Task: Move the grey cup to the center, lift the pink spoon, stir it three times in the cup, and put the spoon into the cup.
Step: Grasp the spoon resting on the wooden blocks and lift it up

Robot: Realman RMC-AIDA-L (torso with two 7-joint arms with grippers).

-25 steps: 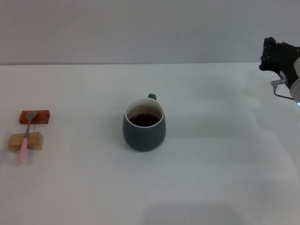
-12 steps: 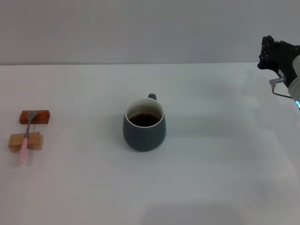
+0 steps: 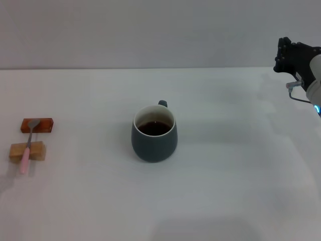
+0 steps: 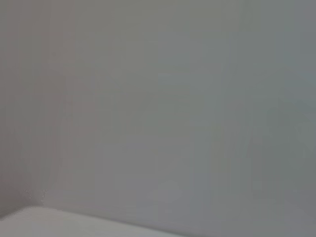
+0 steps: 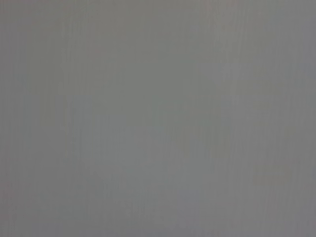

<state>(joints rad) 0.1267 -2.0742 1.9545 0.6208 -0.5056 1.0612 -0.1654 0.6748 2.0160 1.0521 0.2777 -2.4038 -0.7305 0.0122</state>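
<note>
The grey cup (image 3: 154, 133) stands upright near the middle of the white table, dark liquid inside, its small handle turned to the far side. At the far left the pink spoon (image 3: 27, 147) lies across two small blocks, bowl on the far one. My right gripper (image 3: 288, 55) hovers high at the far right edge, well away from the cup. The left gripper is out of view. The right wrist view shows only a plain grey surface; the left one also shows a strip of the white table.
An orange-brown block (image 3: 42, 125) and a tan wooden block (image 3: 32, 151) carry the spoon at the table's left side. The white table (image 3: 225, 165) ends at a grey wall at the back.
My right gripper has drifted slightly up and to the left at the right edge. The cup and the spoon have not moved.
</note>
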